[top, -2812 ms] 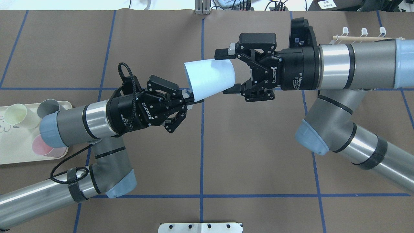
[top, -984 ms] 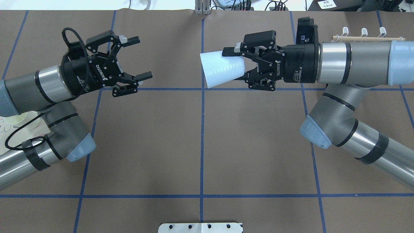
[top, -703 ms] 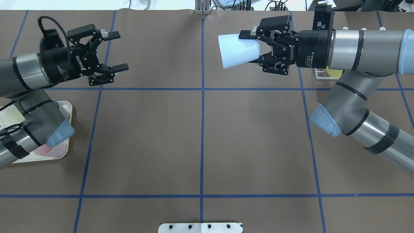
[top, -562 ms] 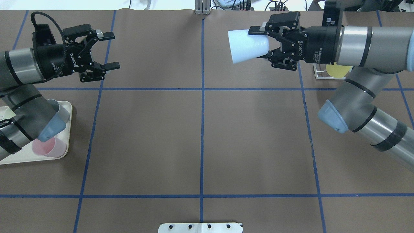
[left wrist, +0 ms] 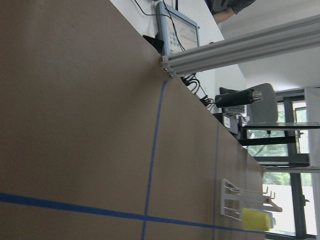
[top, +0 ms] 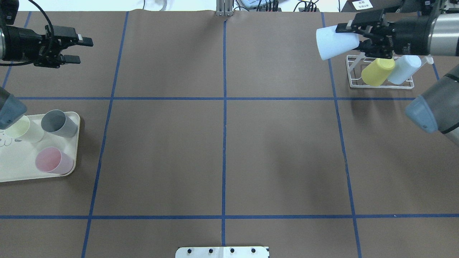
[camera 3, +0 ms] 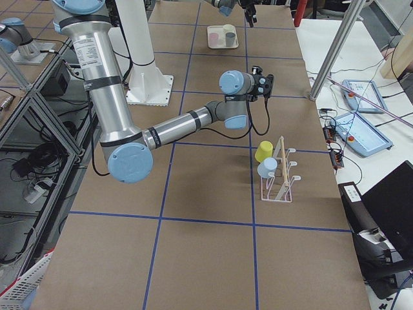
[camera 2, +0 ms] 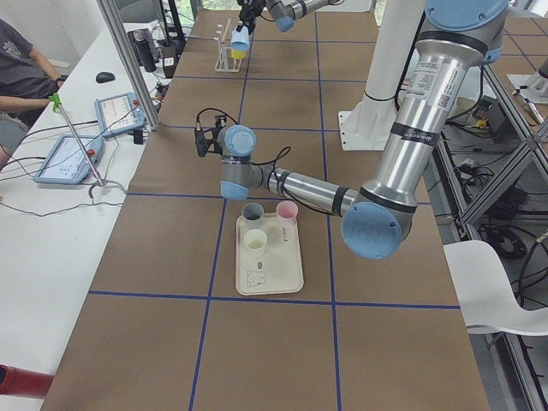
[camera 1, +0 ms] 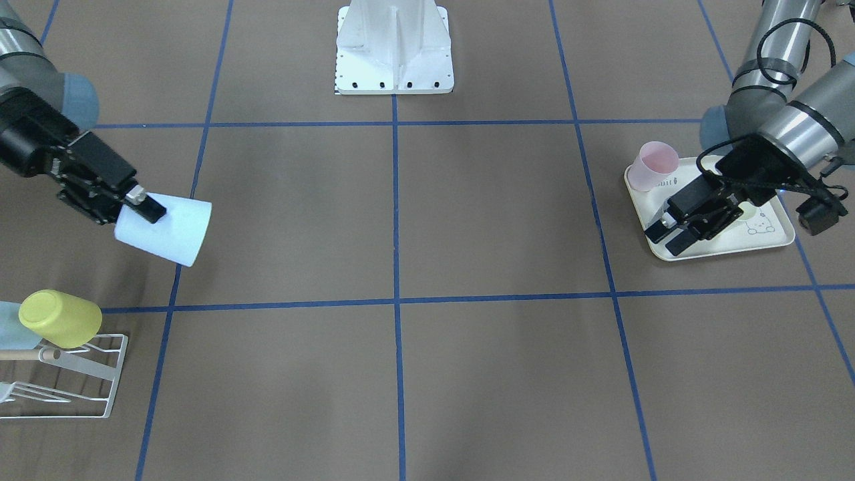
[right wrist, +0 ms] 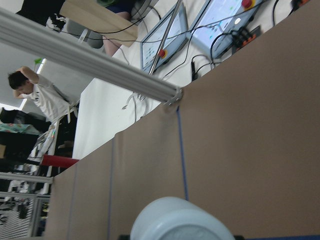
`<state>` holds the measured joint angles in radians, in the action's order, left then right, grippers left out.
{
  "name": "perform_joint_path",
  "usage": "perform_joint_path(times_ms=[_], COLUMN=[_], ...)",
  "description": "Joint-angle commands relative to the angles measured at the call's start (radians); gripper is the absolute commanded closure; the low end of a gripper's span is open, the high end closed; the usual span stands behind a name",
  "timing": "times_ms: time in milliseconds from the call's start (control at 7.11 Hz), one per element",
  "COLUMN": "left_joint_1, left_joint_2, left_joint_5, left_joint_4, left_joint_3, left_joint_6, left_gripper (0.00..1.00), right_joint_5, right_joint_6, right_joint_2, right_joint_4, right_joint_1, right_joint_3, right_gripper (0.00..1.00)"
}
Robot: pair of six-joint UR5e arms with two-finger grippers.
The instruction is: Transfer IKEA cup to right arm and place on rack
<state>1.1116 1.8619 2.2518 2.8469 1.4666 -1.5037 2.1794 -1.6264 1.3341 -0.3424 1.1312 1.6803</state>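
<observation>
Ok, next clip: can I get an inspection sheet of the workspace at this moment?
Surface: brown paper with a blue tape grid.
Job's things: IKEA cup held sideways in the air, not yet on the rack; the rack already carries a yellow cup and a pale blue cup.
Clutter: tray with a grey cup, cream cup and pink cup.
Grippers: right pincer shut on the IKEA cup; left pincer open, empty.
Cables: black cable looped at the left wrist.
Surroundings: person seated at the side bench, touch panels there.

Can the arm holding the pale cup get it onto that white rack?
Probably yes. The right gripper holds the pale cup just beside the rack; a yellow cup and a blue cup sit there, but other prongs look bare.
</observation>
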Motion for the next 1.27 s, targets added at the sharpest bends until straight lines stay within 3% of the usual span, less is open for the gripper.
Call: perform_joint_path(times_ms=[0, 281, 703, 1125], left_joint_1=[0.052, 0.079, 0.086, 0.083], left_joint_2=[-0.021, -0.078, -0.145, -0.168], left_joint_5=[0.011, 0.000, 0.000, 0.002], left_joint_4=[-0.226, -0.311, -0.313, -0.316], left_joint_3=[-0.002, -0.003, 0.064, 0.110], left_joint_6=[0.335, 0.559, 0.588, 0.580], left_gripper=[0.01, 0.01, 0.01, 0.01], right_joint_5=[0.148, 0.178, 0.113, 0.071], right_joint_6=[0.427, 0.714, 1.046, 1.042], right_joint_2=[0.107, 0.163, 0.172, 0.113], right_joint_4=[-0.170, -0.336, -0.649, -0.661], right_joint_1=[0.199, 0.281, 0.317, 0.294], right_joint_3=[0.001, 0.001, -0.010, -0.125], right_gripper=[0.66, 0.64, 0.63, 0.60])
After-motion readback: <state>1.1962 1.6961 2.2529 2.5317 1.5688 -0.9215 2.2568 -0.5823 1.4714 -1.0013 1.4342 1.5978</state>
